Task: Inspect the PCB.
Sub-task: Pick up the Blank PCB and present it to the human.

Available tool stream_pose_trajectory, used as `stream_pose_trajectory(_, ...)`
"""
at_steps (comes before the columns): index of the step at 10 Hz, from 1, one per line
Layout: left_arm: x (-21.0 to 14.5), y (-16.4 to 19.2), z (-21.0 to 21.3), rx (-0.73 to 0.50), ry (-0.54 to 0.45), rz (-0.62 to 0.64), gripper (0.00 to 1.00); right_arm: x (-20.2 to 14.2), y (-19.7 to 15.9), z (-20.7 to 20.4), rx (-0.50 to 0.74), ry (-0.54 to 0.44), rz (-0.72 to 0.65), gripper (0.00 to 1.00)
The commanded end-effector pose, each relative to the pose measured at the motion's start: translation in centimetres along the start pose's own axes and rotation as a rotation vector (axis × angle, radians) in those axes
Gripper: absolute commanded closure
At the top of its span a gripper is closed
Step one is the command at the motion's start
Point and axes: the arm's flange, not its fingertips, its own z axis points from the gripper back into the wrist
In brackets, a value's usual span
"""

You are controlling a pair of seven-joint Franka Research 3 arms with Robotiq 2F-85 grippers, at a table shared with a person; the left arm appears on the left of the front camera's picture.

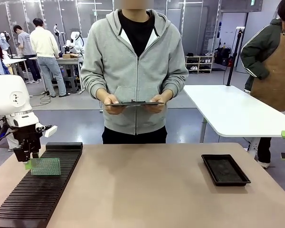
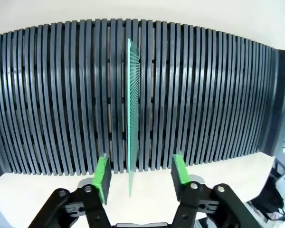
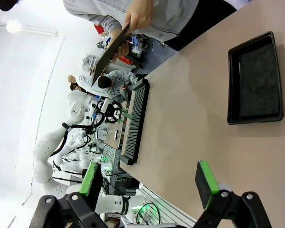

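Progress check on the PCB inspection: barely started, I'd say.

The PCB [image 2: 132, 104] is standing upright on its edge in one slot of the black slotted rack [image 1: 19, 204]. That rack lies along the left edge of the surface [image 1: 147, 190] and runs down to the near-left corner. The board sits about midway along the rack.

My left end effector [image 2: 140, 164] is lined up on the end of the board with its jaws partly open and closing. There's a green pad [image 2: 102, 176] on either side of the thin edge and a visible gap both ways. So nothing is touching and nothing is gripped yet.

My right end effector [image 3: 148, 183] is spread wide and carries nothing. It's well apart from the rack, looking out past the shallow black tray [image 3: 254, 80] that sits toward the right edge. I can't see anything in the tray.

The person [image 1: 135, 61] stands at the far edge holding a dark clipboard [image 1: 133, 103] in both hands.

Done so far, as far as I can judge: just the approach and the lining up. Left to do is basically everything else:
- pinch the board
- draw it straight up out of its slot without scraping the neighbouring ribs
- bring it somewhere it can actually be looked over

Where it goes after that is a guess. The tray seems a likely spot, but I can't tell from this.
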Motion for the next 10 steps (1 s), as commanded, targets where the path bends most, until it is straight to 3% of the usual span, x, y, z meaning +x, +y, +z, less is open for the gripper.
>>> stream_pose_trajectory(1,0.3,0.2,0.3,-0.022,-0.010,-0.040,1.00,-0.2,0.2,-0.2,0.016,-0.012,-0.003,0.00)
stream_pose_trajectory(3,0.4,0.1,0.1,-0.024,0.016,-0.037,0.96,-0.2,0.2,-0.2,0.016,-0.012,-0.003,0.00)
stream_pose_trajectory(4,0.3,0.1,0.0,-0.021,0.027,-0.031,1.00,-0.2,0.2,-0.2,0.016,-0.012,-0.003,0.00)
stream_pose_trajectory(10,0.6,-1.5,1.5,0.026,0.006,0.015,1.00,-0.2,0.2,-0.2,0.016,-0.012,-0.003,0.00)
